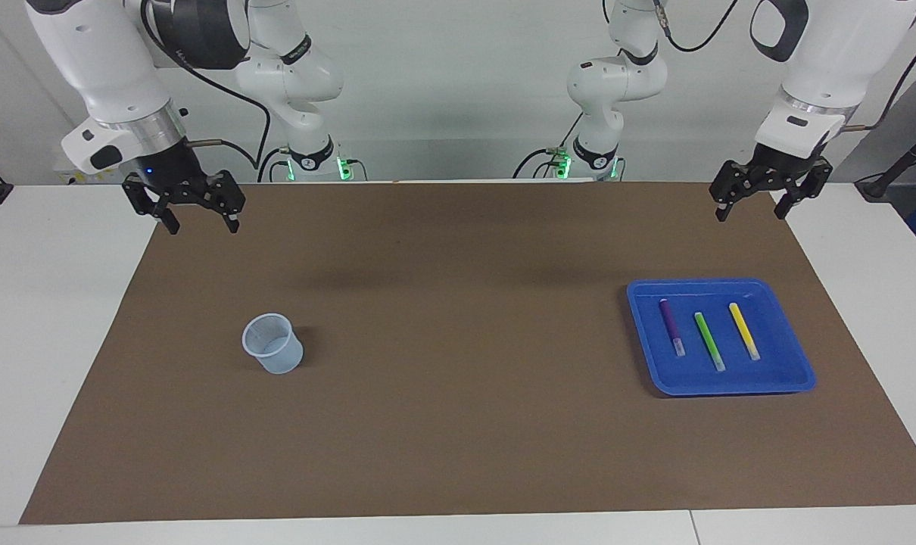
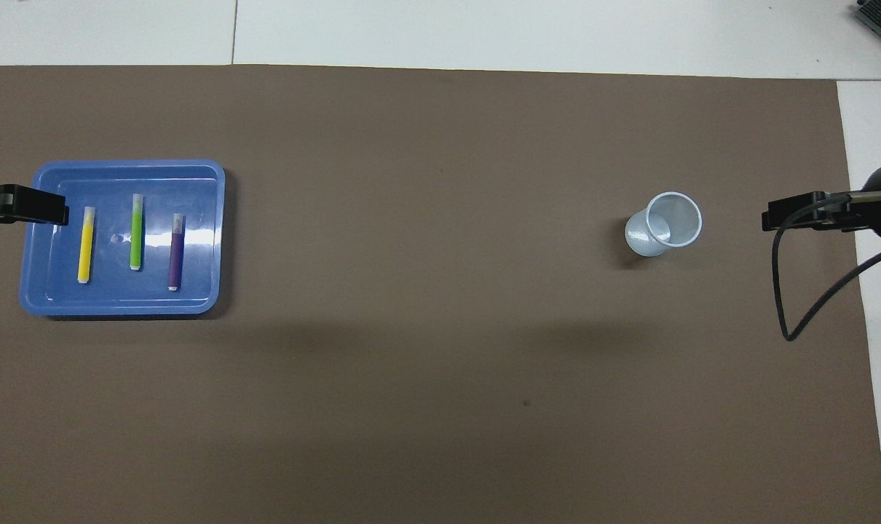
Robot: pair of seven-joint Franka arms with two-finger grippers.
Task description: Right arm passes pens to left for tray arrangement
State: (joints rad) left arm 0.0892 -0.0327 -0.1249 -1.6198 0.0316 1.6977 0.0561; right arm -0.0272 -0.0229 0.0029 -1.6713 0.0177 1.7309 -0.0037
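The blue tray [image 1: 777,372] [image 2: 200,191] lies on the brown mat toward the left arm's end. Three pens rest side by side in it, apart from one another: purple [image 1: 671,325] [image 2: 175,251], green [image 1: 708,341] [image 2: 136,233] and yellow [image 1: 743,330] [image 2: 85,246]. My left gripper [image 1: 751,214] hangs open and empty, high over the mat's edge at that end, well clear of the tray. My right gripper [image 1: 202,225] waits open and empty over the mat's edge at the right arm's end.
A small translucent bluish cup [image 1: 273,344] [image 2: 666,224] stands upright on the mat toward the right arm's end. The brown mat [image 1: 458,424] covers most of the white table. A black cable [image 2: 797,306] loops down from the right arm.
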